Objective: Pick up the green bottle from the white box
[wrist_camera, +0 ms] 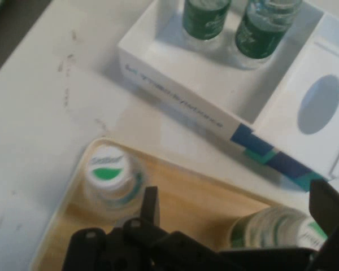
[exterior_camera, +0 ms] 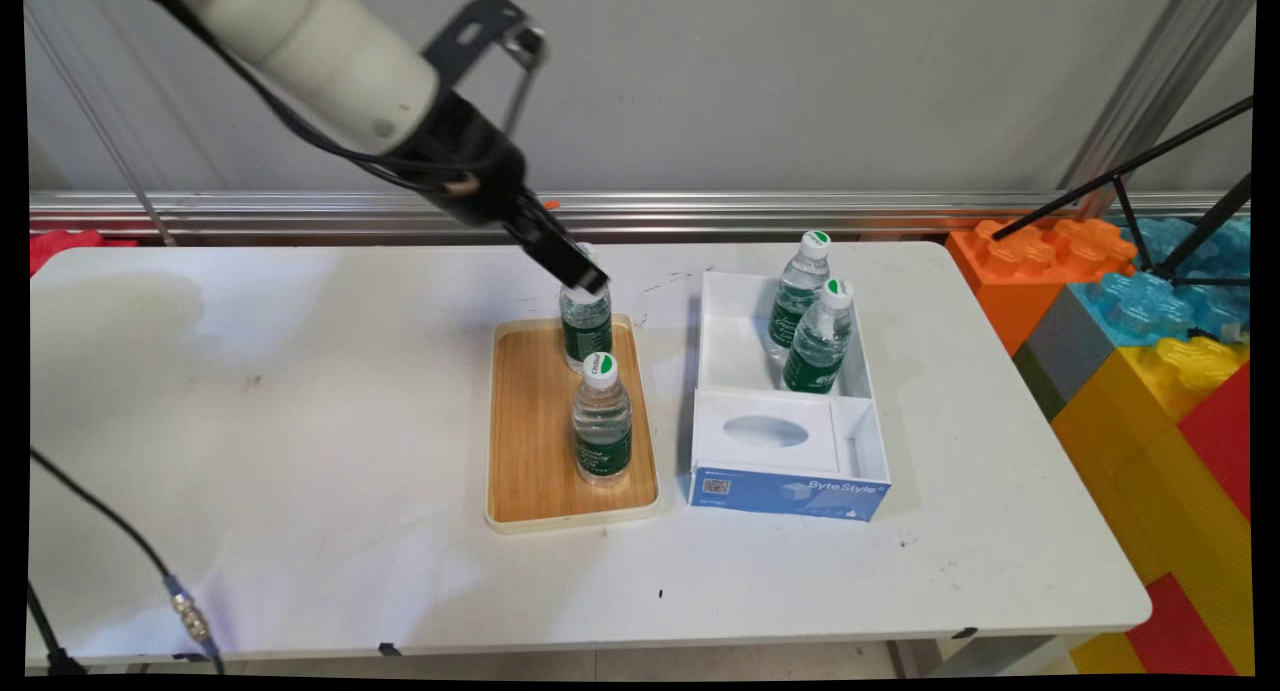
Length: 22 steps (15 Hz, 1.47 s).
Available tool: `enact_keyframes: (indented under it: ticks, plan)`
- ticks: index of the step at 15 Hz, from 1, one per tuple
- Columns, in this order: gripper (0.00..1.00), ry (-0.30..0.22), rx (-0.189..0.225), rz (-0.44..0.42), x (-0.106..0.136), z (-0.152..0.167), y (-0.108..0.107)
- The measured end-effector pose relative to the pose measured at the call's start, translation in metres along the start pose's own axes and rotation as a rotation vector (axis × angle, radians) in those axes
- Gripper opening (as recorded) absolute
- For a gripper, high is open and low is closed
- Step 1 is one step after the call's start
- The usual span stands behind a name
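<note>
The tool (exterior_camera: 585,276) moves spread above the tray, with the far bottle's (exterior_camera: 586,336) cap outside its fingers. Small, water-filled, thin plastic: light but slippery and squashy; the stiff neck looks the best hold.

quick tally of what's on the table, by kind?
Water bottles: 4, two on the tray, two in the box
Wooden tray: 1
White compartment box: 1
Total: 6
</note>
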Motion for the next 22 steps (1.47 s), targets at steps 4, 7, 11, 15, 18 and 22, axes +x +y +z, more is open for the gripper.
enact_keyframes:
  ticks: [4, 7, 11, 15, 18, 22]
  plan:
    - [1.00, -0.021, -0.009, -0.002, 0.019, 0.047, 0.027]
    - [1.00, -0.022, -0.013, 0.001, 0.030, 0.081, 0.036]
    - [1.00, -0.002, -0.016, 0.001, 0.050, 0.135, 0.048]
    - [1.00, 0.019, -0.020, 0.001, 0.063, 0.172, 0.056]
    - [1.00, 0.035, -0.029, -0.002, 0.071, 0.197, 0.063]
    - [1.00, 0.055, -0.037, -0.002, 0.077, 0.220, 0.070]
